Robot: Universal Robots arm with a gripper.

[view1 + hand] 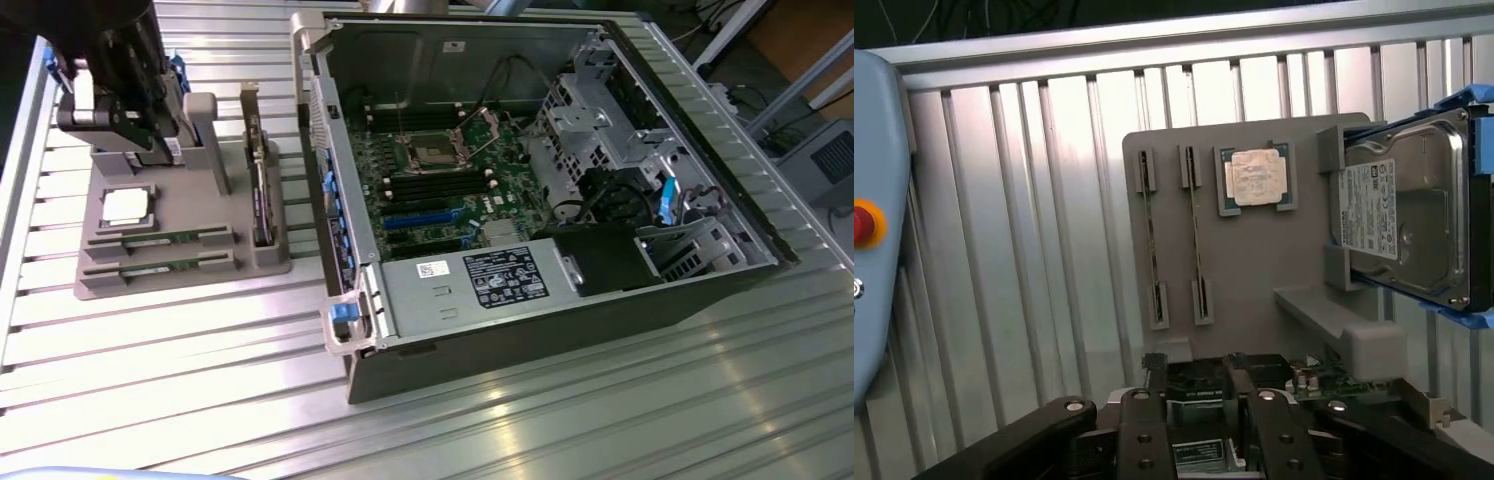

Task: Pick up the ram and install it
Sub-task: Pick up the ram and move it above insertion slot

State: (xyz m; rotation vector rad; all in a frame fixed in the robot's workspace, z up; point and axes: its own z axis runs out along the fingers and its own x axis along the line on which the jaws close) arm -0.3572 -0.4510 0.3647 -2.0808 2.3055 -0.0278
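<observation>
Two ram sticks stand on edge in slots of a grey holder (187,285) at the exterior view's left; the ram (158,240) is thin and green. In the wrist view the ram (1197,235) and a second stick (1147,240) appear as narrow dark strips on the holder (1254,270). My gripper (144,135) hangs above the holder's back end, well clear of the sticks. Its black fingers (1144,435) stand apart, and the gripper (1204,410) is open with nothing held.
A silver processor (1257,178) and a hard drive (1409,215) sit on the same holder, and a card (263,195) stands on edge beside them. The open computer case (400,300) lies to the exterior view's right, its motherboard (447,180) exposed. A pendant with a red button (862,224) is nearby.
</observation>
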